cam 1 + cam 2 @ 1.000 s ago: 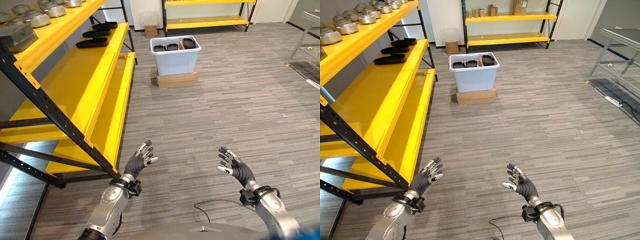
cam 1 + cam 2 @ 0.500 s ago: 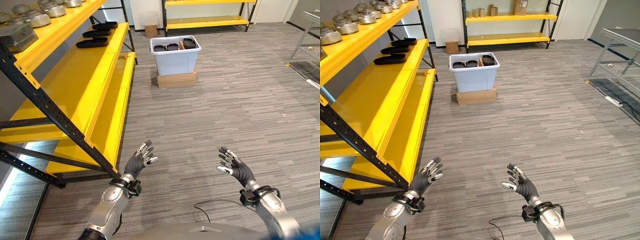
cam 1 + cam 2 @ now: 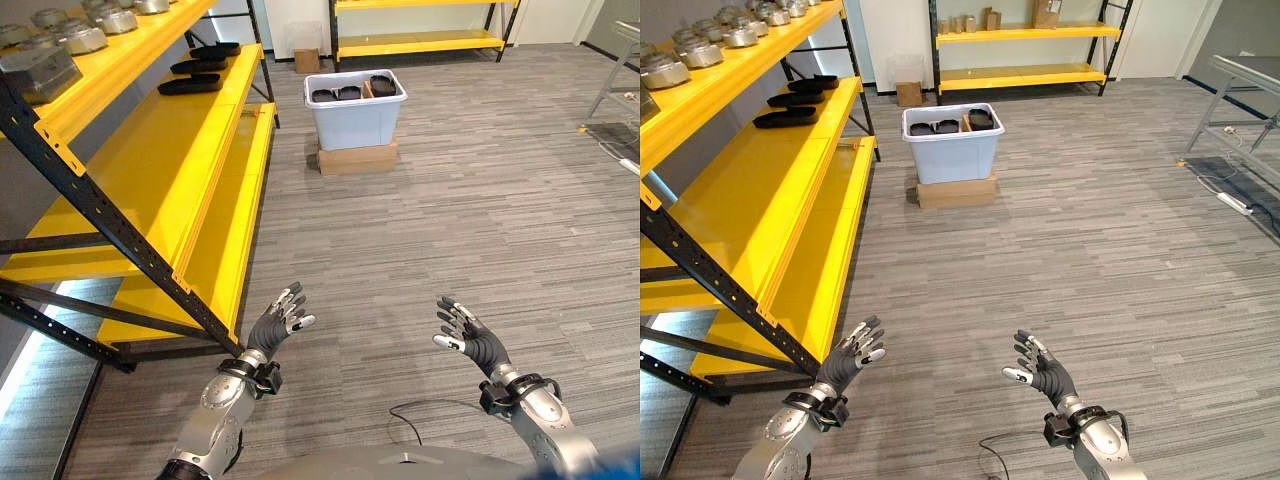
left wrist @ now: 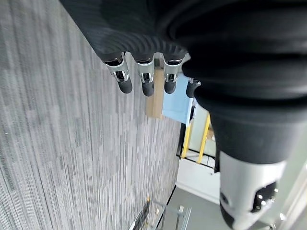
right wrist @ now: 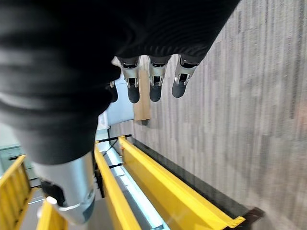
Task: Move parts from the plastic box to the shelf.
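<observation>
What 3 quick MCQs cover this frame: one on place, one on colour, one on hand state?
1. Where does the plastic box stand?
A. on a flat cardboard box on the floor
B. on the yellow shelf
C. on the metal table

2. What colour are the parts lying on the shelf's middle level?
A. white
B. black
C. red

3. How are the two hands?
A. both curled round a part
B. left holds the box's rim
C. both open and holding nothing

Answers:
1 A: the cardboard box sits under it, out on the floor beside the shelf.
2 B: the flat parts on the yellow board are black.
3 C: the left hand and the right hand hang over the floor with fingers spread, well short of the box.
</observation>
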Controlling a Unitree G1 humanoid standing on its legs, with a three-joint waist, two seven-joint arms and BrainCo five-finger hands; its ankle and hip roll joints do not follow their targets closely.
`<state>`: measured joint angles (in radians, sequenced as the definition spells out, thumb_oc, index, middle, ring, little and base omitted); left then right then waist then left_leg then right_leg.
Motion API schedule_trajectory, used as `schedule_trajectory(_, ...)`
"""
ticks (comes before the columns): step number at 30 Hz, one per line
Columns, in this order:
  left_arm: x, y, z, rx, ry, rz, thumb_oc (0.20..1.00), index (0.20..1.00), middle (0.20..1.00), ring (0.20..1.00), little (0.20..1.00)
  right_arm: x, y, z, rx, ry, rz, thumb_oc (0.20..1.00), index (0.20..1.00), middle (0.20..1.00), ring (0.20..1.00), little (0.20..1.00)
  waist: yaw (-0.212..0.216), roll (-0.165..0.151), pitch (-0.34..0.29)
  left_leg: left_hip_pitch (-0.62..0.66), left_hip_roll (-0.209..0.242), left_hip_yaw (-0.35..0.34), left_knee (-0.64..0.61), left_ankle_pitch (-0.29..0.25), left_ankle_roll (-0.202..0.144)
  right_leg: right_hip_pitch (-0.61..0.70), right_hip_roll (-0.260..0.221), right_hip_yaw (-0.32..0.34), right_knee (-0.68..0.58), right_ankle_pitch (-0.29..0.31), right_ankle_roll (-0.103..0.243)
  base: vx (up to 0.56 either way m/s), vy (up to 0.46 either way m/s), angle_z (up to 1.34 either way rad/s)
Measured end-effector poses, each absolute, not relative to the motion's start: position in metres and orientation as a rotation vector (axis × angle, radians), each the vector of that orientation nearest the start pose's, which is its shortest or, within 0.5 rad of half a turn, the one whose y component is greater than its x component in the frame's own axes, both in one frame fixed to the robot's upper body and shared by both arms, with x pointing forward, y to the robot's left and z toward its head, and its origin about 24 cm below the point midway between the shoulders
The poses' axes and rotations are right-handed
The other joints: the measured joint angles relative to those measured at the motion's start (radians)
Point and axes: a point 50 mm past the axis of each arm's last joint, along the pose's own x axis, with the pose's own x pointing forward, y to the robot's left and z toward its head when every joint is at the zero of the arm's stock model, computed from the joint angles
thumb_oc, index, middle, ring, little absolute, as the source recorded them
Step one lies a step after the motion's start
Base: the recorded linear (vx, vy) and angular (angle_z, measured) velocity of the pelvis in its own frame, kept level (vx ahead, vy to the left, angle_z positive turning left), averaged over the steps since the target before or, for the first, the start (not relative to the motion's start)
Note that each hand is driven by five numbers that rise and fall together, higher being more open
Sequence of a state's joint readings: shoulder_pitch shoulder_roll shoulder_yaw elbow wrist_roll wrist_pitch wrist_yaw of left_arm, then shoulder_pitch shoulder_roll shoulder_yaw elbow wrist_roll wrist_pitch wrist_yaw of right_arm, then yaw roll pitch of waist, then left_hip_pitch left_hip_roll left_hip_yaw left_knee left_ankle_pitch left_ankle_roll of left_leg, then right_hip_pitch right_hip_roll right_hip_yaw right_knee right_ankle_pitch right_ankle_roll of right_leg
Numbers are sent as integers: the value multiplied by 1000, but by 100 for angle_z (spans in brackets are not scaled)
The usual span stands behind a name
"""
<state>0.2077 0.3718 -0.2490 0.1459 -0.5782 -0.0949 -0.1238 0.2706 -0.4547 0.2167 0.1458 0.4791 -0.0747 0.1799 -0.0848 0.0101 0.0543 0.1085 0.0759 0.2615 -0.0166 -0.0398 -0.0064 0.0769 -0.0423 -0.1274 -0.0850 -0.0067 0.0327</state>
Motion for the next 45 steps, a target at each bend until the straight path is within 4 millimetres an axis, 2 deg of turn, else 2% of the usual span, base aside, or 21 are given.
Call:
schedule_trajectory(2,186,188,-31,-231,338,-167,1000,1000,1000,1000,1000,171,-206,-36,78,410,236,1000,1000,1000,1000,1000,11,-26,18,-34,19,-7,79,-15,-22,-13,7,7,20,-14,-23,-15,-254,-8)
schedule_trajectory(7,177,193,-35,-215,375,-163,1000,1000,1000,1000,1000,168,-219,-35,53,420,206,1000,1000,1000,1000,1000,65,-85,75,-340,100,-165,645,15,-65,-46,44,3,142,-74,-116,61,-93,-1)
schedule_trajectory(10,180,188,-35,-236,361,-161,1000,1000,1000,1000,1000,175,-221,-33,45,407,197,1000,1000,1000,1000,1000,73,-73,89,-322,85,-172,285,23,-69,-77,39,21,130,-63,-100,281,141,9)
schedule_trajectory(12,185,184,-35,-251,351,-165,1000,1000,1000,1000,1000,179,-225,-40,40,429,164,1000,1000,1000,1000,1000,81,-49,99,-308,109,-187,21,78,-116,-54,51,29,94,-43,-81,320,117,4)
schedule_trajectory(16,190,181,-33,-265,329,-146,1000,1000,1000,1000,1000,186,-226,-38,32,417,155,1000,1000,1000,1000,1000,108,-6,91,-320,149,-159,12,106,-115,-5,58,86,53,-52,-73,386,174,-44)
schedule_trajectory(18,208,176,-24,-260,283,-165,1000,1000,1000,1000,1000,180,-222,-44,33,444,170,1000,1000,1000,1000,1000,84,-13,75,-326,122,-162,98,110,-110,1,14,96,110,-127,-30,612,306,-43)
schedule_trajectory(20,209,184,-19,-227,268,-168,1000,1000,1000,1000,1000,173,-212,-46,62,452,197,1000,1000,1000,1000,1000,104,-87,30,-333,43,-56,201,44,-11,-65,-122,107,261,-236,6,526,316,-61)
schedule_trajectory(21,206,195,-19,-196,278,-144,1000,1000,1000,1000,1000,173,-198,-44,91,434,234,1000,1000,1000,1000,1000,97,-125,5,-336,-3,-33,247,9,37,-88,-200,87,378,-244,48,234,150,-50)
schedule_trajectory(22,208,198,-16,-176,267,-148,1000,1000,1000,1000,1000,172,-194,-43,99,428,249,1000,1000,1000,1000,1000,95,-122,5,-333,-20,-37,248,-15,49,-86,-221,96,414,-163,56,437,322,21)
schedule_trajectory(23,213,202,-12,-151,254,-140,1000,1000,1000,1000,1000,171,-189,-44,122,426,248,1000,1000,1000,1000,1000,91,-144,0,-338,-48,-49,258,-18,53,-88,-242,109,448,-174,83,374,331,15)
schedule_trajectory(25,214,209,-13,-127,263,-119,1000,1000,1000,1000,1000,187,-188,-38,116,391,253,1000,1000,1000,1000,1000,98,-105,15,-269,-85,-45,239,-63,102,-133,-253,116,645,-59,132,370,357,32)
schedule_trajectory(29,201,204,-21,-141,307,-130,1000,1000,1000,1000,1000,184,-191,-40,113,404,247,1000,1000,1000,1000,1000,94,-41,31,-136,-129,-73,147,-116,159,-297,-276,113,962,-35,84,283,150,20)
schedule_trajectory(31,197,204,-24,-147,315,-120,1000,1000,1000,1000,1000,178,-189,-42,97,427,288,1000,1000,1000,1000,1000,48,6,66,-98,-100,-105,129,-124,167,-480,-147,102,920,-130,60,431,-41,25)
schedule_trajectory(32,195,202,-27,-138,334,-149,1000,1000,1000,1000,1000,169,-186,-48,123,457,276,1000,1000,1000,1000,1000,-6,7,81,-44,-86,-118,69,-98,128,-544,-102,57,777,-140,49,606,-232,53)
schedule_trajectory(33,193,197,-29,-164,338,-155,1000,1000,1000,1000,1000,157,-188,-54,134,495,266,1000,1000,1000,1000,1000,-17,-18,84,5,-108,-125,38,-125,108,-531,-98,27,362,-105,99,546,-261,70)
schedule_trajectory(35,189,195,-32,-178,349,-150,1000,1000,1000,1000,1000,156,-190,-55,132,506,262,1000,1000,1000,1000,1000,-21,-43,77,68,-113,-141,30,-154,72,-534,-101,44,243,-53,93,224,-111,27)
schedule_trajectory(38,183,196,-35,-179,366,-149,1000,1000,1000,1000,1000,154,-193,-55,134,505,243,1000,1000,1000,1000,1000,-21,-69,58,142,-116,-157,11,-182,29,-479,-116,34,241,-42,73,167,-108,20)
schedule_trajectory(39,182,193,-37,-193,371,-147,1000,1000,1000,1000,1000,156,-201,-53,125,494,216,1000,1000,1000,1000,1000,-9,-47,58,152,-83,-159,71,-225,-13,-451,-90,32,238,100,-15,682,-486,25)
schedule_trajectory(40,183,184,-38,-229,363,-155,1000,1000,1000,1000,1000,161,-206,-51,118,480,203,1000,1000,1000,1000,1000,-10,-33,53,160,-50,-171,89,-215,-38,-461,-92,-13,295,137,-2,685,-488,32)
schedule_trajectory(42,188,164,-36,-282,340,-206,1000,1000,1000,1000,1000,165,-219,-50,71,498,186,1000,1000,1000,1000,1000,-11,23,32,177,22,-181,110,-197,-47,-429,-44,-76,328,86,-41,257,-258,27)
schedule_trajectory(45,193,163,-33,-278,324,-214,1000,1000,1000,1000,1000,187,-220,-33,56,399,196,1000,1000,1000,1000,1000,-20,27,31,167,49,-188,165,-123,-75,-416,-18,-84,371,17,-81,252,-327,-9)
